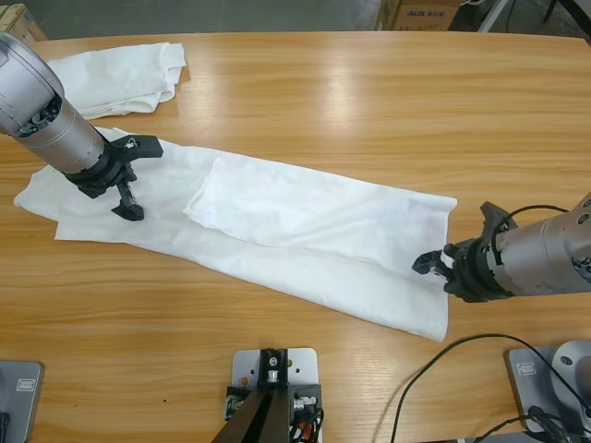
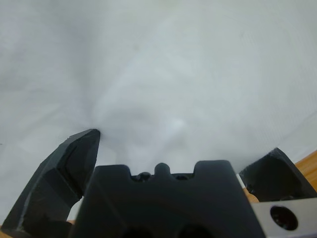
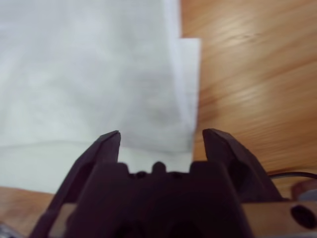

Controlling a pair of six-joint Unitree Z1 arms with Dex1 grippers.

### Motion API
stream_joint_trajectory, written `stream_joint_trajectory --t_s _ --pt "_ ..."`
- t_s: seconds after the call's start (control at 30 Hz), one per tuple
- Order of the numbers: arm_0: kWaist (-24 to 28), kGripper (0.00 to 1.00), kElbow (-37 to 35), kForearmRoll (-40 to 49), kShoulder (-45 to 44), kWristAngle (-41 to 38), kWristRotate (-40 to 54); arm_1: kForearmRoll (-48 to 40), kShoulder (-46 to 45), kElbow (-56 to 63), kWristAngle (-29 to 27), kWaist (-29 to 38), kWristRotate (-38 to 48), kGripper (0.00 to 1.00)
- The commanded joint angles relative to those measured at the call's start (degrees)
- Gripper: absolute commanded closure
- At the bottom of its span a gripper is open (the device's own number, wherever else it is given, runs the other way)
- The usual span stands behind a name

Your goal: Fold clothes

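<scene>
A long white T-shirt point(image 1: 277, 217), its long sides folded in, lies slanted across the table from left to lower right. My left gripper point(image 1: 140, 180) hovers over its left end, jaws wide apart. White cloth point(image 2: 158, 74) fills the left wrist view beyond the open left gripper point(image 2: 183, 141). My right gripper point(image 1: 434, 268) sits at the shirt's right edge. In the right wrist view the open right gripper point(image 3: 162, 133) straddles the layered cloth edge point(image 3: 183, 89); nothing is pinched. A folded white bundle point(image 1: 115, 78) of clothes rests at the far left corner.
Bare wooden table point(image 1: 369, 101) stretches behind the shirt and along the front point(image 1: 138, 323). A black cable point(image 1: 434, 369) loops on the table near the right arm's base. Cardboard boxes point(image 1: 420, 14) stand beyond the far edge.
</scene>
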Motion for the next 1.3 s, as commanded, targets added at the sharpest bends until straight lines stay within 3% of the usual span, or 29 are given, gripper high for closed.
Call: stream_joint_trajectory --t_s 0.03,0.17,0.27,0.73,1.3 --pt "0.2 0.002 2.2 -0.1 0.7 1.1 -0.7 1.1 1.2 0.1 -0.6 -1.1 -1.6 0.303" --pt "0.2 0.002 2.2 -0.1 0.7 1.1 -0.7 2.1 -1.4 0.0 -1.3 -1.1 -2.3 0.32" --pt "0.2 0.002 2.2 -0.1 0.7 1.1 -0.7 3.3 -5.0 -0.2 -1.9 -1.1 -2.7 0.4" --pt "-0.3 0.001 2.3 -0.1 0.9 1.1 -0.7 -5.5 -3.0 0.8 -0.4 -1.1 -4.5 0.393" --pt "-0.3 0.001 2.4 -0.1 0.9 1.1 -0.7 -3.2 -1.1 1.5 -2.0 -2.2 -4.5 0.372"
